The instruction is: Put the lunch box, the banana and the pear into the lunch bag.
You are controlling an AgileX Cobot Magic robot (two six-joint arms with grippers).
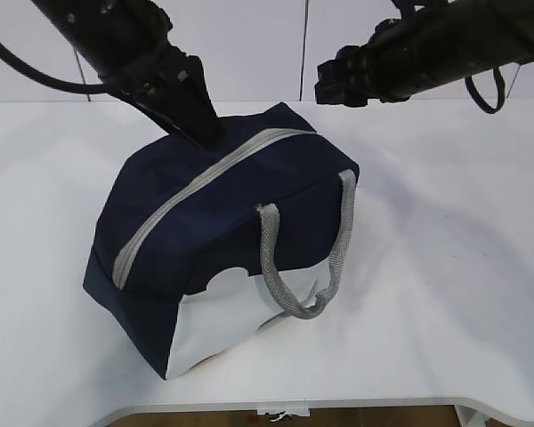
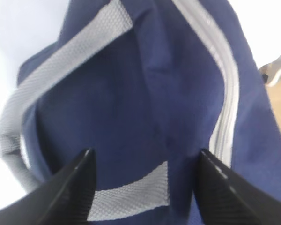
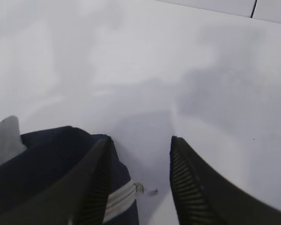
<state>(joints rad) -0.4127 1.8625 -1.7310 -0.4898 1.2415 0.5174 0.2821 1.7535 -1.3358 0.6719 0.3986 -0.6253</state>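
Here the left gripper (image 2: 143, 187) stands with its two dark fingers (image 2: 72, 187) spread wide, nothing between them, poised just above the navy fabric of the lunch bag (image 1: 222, 231); in the exterior view this arm comes in from the upper left and its tip meets the bag's rear top edge beside the zipper (image 1: 196, 182). Whether the fingertips actually touch the cloth cannot be told. In the left wrist view a grey webbing handle (image 2: 61, 61) crosses the navy panel diagonally, and a second strip of the same webbing lies between the fingers. The right gripper (image 3: 140, 183) is likewise parted and holds nothing; its left finger (image 3: 91, 187) hangs over the bag's far end, where the zipper's end shows, while its right finger hangs over bare table (image 3: 201, 70). In the exterior view the right arm is raised clear of the bag, at the upper right. The lunch bag rests near the middle of the white table, toward its front edge, with one white end panel (image 1: 222, 325) facing the camera and a grey handle (image 1: 307, 258) looping down its near side. The zipper runs closed along the visible length of the top. The lunch box, banana and pear are not visible in any view.
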